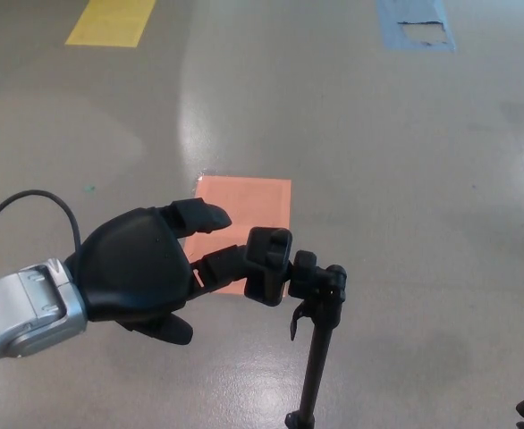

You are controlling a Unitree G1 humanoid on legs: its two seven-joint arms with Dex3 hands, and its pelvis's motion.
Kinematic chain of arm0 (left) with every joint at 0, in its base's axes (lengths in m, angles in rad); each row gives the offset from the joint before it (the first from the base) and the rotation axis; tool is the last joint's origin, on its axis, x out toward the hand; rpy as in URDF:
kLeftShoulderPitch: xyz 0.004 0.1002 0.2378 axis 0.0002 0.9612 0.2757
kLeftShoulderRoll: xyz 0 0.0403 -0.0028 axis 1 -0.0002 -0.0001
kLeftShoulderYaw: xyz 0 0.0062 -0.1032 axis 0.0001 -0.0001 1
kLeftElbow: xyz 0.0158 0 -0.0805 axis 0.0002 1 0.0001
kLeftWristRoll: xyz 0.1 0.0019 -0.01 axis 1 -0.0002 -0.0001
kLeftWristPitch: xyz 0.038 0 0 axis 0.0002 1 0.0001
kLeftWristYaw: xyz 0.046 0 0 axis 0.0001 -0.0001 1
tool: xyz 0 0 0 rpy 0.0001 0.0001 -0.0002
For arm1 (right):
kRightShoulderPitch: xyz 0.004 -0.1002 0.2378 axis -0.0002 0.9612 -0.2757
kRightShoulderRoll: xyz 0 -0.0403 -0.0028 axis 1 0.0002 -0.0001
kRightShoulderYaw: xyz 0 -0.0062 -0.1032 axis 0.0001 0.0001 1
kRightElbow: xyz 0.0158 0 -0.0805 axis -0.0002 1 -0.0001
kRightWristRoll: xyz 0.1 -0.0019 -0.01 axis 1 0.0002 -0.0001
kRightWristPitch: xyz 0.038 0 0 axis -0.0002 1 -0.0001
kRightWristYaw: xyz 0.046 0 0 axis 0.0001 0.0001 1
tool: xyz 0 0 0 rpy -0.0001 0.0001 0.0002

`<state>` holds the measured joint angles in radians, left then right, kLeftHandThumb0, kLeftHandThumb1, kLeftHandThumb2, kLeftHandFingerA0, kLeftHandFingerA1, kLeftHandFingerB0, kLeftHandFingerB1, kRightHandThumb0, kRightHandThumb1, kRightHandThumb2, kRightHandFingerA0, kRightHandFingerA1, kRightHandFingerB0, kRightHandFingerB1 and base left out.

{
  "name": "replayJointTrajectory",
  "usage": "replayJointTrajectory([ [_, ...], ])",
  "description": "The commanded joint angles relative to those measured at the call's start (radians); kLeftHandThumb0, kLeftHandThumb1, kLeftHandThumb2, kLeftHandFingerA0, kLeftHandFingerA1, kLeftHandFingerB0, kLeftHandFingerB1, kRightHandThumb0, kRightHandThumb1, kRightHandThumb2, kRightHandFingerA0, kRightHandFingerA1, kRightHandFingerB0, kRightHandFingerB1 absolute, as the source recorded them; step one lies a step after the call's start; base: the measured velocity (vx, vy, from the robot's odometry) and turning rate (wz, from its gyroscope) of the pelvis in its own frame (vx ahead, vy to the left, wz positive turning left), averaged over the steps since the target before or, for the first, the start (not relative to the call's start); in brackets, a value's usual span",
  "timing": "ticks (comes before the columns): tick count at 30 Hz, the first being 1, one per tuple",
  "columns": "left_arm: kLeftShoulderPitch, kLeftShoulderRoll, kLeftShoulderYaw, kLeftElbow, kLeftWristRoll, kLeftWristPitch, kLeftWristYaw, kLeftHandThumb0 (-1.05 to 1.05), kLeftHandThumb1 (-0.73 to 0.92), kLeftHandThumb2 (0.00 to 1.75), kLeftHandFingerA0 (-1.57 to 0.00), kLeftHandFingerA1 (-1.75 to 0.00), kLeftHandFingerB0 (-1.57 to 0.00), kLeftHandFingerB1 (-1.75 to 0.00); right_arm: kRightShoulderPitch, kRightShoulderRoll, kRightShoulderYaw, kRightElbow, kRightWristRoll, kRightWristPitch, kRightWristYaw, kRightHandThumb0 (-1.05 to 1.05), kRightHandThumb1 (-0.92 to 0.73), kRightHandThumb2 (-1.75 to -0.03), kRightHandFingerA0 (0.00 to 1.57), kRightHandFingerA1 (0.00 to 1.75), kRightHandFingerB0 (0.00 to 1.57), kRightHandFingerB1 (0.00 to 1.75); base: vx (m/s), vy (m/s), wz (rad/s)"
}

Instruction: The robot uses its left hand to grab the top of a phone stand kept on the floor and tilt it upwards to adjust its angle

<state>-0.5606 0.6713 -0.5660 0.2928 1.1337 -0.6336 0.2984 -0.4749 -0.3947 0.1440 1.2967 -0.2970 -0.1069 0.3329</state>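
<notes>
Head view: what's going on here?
The robot's left hand is at the top of a black phone stand standing on the floor. Its lower finger reaches to the clamp head; the upper finger points past it over an orange floor patch. A firm grip isn't clear from this angle. Only the right hand's fingertips are in view, at the lower right edge.

left hand [141, 265] — glossy black shell | silver wrist | thin black cable looped

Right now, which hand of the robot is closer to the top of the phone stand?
Left. The left hand reaches in from the stand's left, its fingers against the top of the phone stand. Only the right hand's fingertips are in view, at the lower right edge.
</notes>
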Motion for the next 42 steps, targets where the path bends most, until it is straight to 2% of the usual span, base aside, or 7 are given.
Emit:
replayJointTrajectory([
  [1, 0.012, 0.020, -0.003, 0.007, 0.008, -0.001, -0.013, -0.78, 0.82, 0.66, -0.26, -0.31, -0.07, -0.22, -0.018, -0.013, -0.016, 0.008, 0.015, 0.026, -0.001, -0.60, -0.80, -0.63, 0.28, 0.42, 0.23, 0.33, 0.00, 0.000, 0.00],
  [17, 0.030, 0.031, 0.000, -0.002, 0.016, 0.012, -0.013, -0.78, 0.83, 0.66, -0.27, -0.32, -0.09, -0.23, -0.023, -0.014, -0.008, 0.008, 0.001, 0.022, -0.006, -0.63, -0.64, -0.94, 0.23, 0.52, 0.13, 0.45, 0.00, 0.000, 0.00],
  [24, 0.014, 0.022, 0.022, 0.010, 0.016, 0.043, -0.003, -0.77, 0.83, 0.66, -0.27, -0.33, -0.08, -0.22, -0.023, -0.012, -0.017, 0.008, 0.011, 0.020, 0.000, -0.59, -0.80, -0.62, 0.27, 0.44, 0.22, 0.34, 0.00, 0.000, 0.00],
  [25, 0.007, 0.018, 0.028, 0.014, 0.021, 0.057, 0.006, -0.79, 0.68, 0.98, -0.19, -0.45, -0.03, -0.23, -0.023, -0.012, -0.018, 0.007, 0.012, 0.021, 0.000, -0.59, -0.81, -0.63, 0.27, 0.43, 0.21, 0.33, 0.00, 0.000, 0.00],
  [32, -0.012, 0.004, 0.044, 0.044, 0.041, 0.114, 0.016, -0.82, 0.70, 1.01, -0.17, -0.44, -0.04, -0.26, -0.028, -0.013, -0.010, 0.006, 0.002, 0.020, -0.002, -0.63, -0.64, -0.94, 0.22, 0.52, 0.15, 0.46, 0.00, 0.000, 0.00],
  [33, -0.017, 0.001, 0.045, 0.054, 0.039, 0.121, 0.013, -0.82, 0.70, 1.02, -0.17, -0.44, -0.03, -0.26, -0.030, -0.013, -0.010, 0.006, 0.002, 0.021, -0.001, -0.59, -0.81, -0.63, 0.27, 0.43, 0.21, 0.33, 0.00, 0.000, 0.00],
  [42, -0.026, -0.008, 0.039, 0.097, 0.033, 0.157, 0.000, -0.83, 0.84, 0.66, -0.26, -0.31, -0.07, -0.22, -0.033, -0.015, -0.003, 0.006, -0.004, 0.014, -0.002, -0.60, -0.80, -0.63, 0.29, 0.42, 0.22, 0.32, 0.00, 0.000, 0.00],
])
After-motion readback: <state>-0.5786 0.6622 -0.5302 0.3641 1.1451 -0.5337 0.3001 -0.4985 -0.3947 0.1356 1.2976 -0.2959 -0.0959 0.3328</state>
